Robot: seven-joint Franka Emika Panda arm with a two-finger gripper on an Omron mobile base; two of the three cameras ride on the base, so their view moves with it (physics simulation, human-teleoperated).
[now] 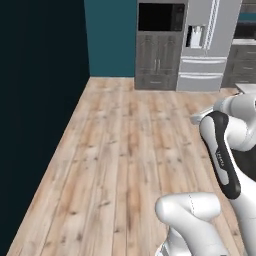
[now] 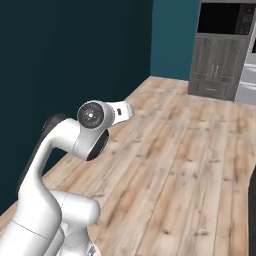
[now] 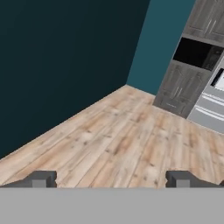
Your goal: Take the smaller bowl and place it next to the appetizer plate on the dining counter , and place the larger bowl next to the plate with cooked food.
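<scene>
My gripper [image 3: 116, 179] is open: its two dark fingertips [image 3: 41, 178] stand far apart at the bottom of the hand view, with nothing between them. It points over bare wooden floor toward the corner of the room. My white arm [image 1: 225, 150] is folded up at the right of the left base view, and the arm [image 2: 75, 145] bends at the left of the right base view. The smaller bowl, the larger bowl, both plates and the dining counter are out of view.
Light wooden floor [image 1: 125, 150] stretches ahead. A dark teal wall [image 1: 40, 100] bounds it on the left. At the far end stand a grey cabinet column [image 1: 159, 55] with a dark oven niche and a steel fridge [image 1: 205, 45].
</scene>
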